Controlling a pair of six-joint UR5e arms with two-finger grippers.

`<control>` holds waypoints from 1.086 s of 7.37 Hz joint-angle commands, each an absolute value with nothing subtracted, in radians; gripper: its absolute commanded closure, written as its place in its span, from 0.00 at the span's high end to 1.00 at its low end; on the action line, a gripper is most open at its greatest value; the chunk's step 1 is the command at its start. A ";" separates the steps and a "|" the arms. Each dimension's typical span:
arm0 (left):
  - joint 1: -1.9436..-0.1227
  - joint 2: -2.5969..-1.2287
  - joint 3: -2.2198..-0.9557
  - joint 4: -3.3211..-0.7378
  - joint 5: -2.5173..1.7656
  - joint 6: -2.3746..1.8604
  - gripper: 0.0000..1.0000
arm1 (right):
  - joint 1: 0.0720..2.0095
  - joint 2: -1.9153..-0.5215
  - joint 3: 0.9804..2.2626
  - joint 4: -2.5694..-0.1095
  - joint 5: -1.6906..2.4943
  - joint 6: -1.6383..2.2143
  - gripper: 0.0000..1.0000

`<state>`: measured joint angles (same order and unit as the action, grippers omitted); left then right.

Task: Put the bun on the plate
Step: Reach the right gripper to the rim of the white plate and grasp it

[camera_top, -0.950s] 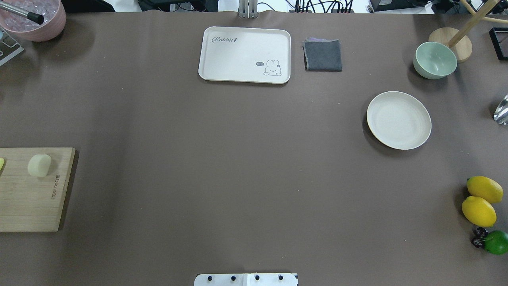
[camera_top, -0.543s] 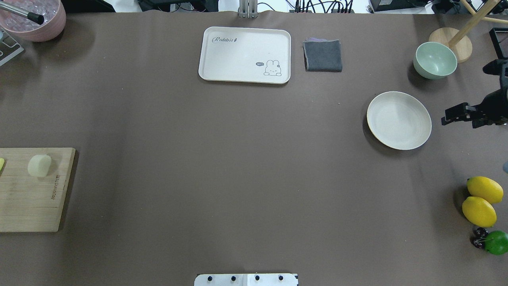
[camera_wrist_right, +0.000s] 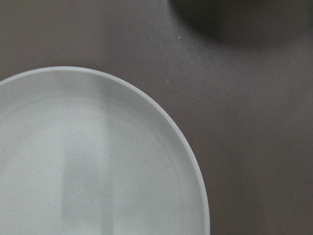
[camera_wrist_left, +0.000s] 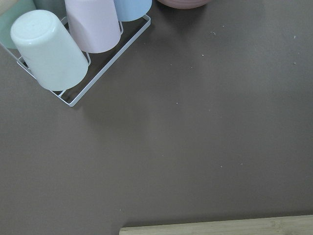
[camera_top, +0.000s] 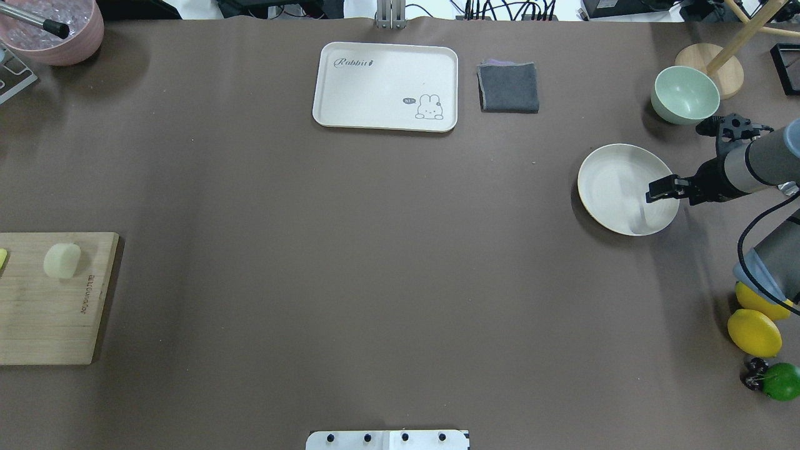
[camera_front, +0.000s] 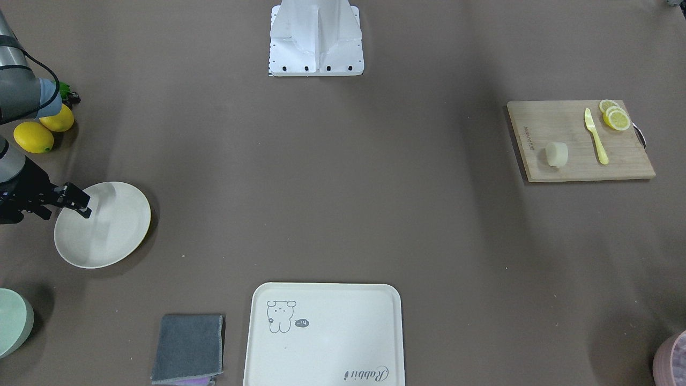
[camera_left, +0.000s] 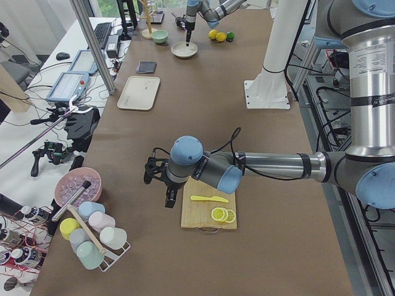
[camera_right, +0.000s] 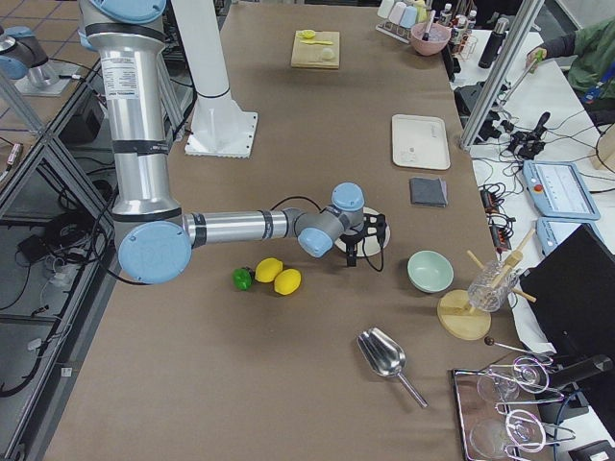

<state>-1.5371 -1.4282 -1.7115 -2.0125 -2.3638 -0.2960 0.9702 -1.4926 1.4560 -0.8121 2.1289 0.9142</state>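
The bun (camera_top: 61,260) (camera_front: 556,154) is a pale stubby cylinder lying on a wooden cutting board (camera_top: 44,325) at the table's left edge. Far across the table on the right sits the round cream plate (camera_top: 615,187) (camera_front: 107,236) with nothing on it. My right gripper (camera_top: 656,190) (camera_front: 79,205) hangs over the plate's right rim, fingers apart and holding nothing; its wrist view looks straight down on the plate (camera_wrist_right: 88,161). My left gripper (camera_left: 169,200) shows only in the left side view, hovering beside the board, and I cannot tell whether it is open.
A cream tray (camera_top: 385,86) and a grey cloth (camera_top: 508,87) lie at the back. A green bowl (camera_top: 684,94), lemons (camera_top: 754,332) and a lime (camera_top: 781,381) crowd the right side. A yellow knife (camera_front: 595,135) and lemon slices (camera_front: 615,117) share the board. A cup rack (camera_wrist_left: 73,44) stands by the left wrist.
My right arm has come in from the right edge and moved left, from beside the plate to over its right rim. The bun and plate have not moved.
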 commanded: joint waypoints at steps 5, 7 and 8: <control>-1.536 -1.428 -1.709 -2.014 -2.364 -0.295 0.98 | 0.971 -1.529 1.485 -0.772 2.125 0.919 0.10; -1.536 -1.430 -1.712 -2.014 -2.364 -0.296 0.98 | 0.971 -1.526 1.512 -0.787 2.129 0.920 0.00; -1.536 -1.430 -1.712 -2.014 -2.364 -0.296 0.98 | 0.974 -1.526 1.519 -0.784 2.131 0.922 0.00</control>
<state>-1.5355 -1.4290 -1.7111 -2.0140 -2.3639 -0.2958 0.9719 -1.5260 1.5080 -0.7818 2.1304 0.9201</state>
